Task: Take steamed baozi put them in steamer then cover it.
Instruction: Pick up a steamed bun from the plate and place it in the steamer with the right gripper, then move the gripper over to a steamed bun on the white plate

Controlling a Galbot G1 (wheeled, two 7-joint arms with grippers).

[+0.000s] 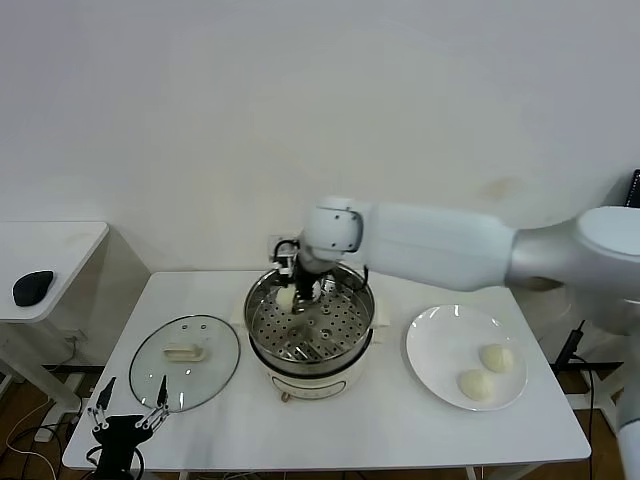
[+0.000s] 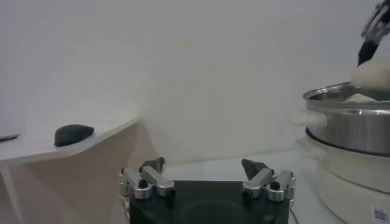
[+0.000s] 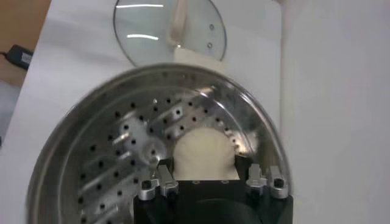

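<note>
The left gripper [image 1: 131, 400] idles wide open at the table's [image 1: 330, 420] front edge. The right gripper [image 1: 297, 288] clamps a smooth cream-white baozi [image 3: 204, 153] over the steamer's [image 1: 310, 322] perforated tray; two more sit on the plate [image 1: 440, 345].

The right arm [image 1: 470, 250] is clad in smooth, glossy white shells, thick and rounded, with a bulbous joint housing at the wrist end; dark cables loop beside that wrist; the right pincer [image 3: 210, 182] has a black block body carrying silver metal knuckles fixed with black screws; the left pincer [image 2: 206, 176] has the same black base, silver hinged links, and dark wedge-shaped fingertips [image 2: 153, 164].
</note>
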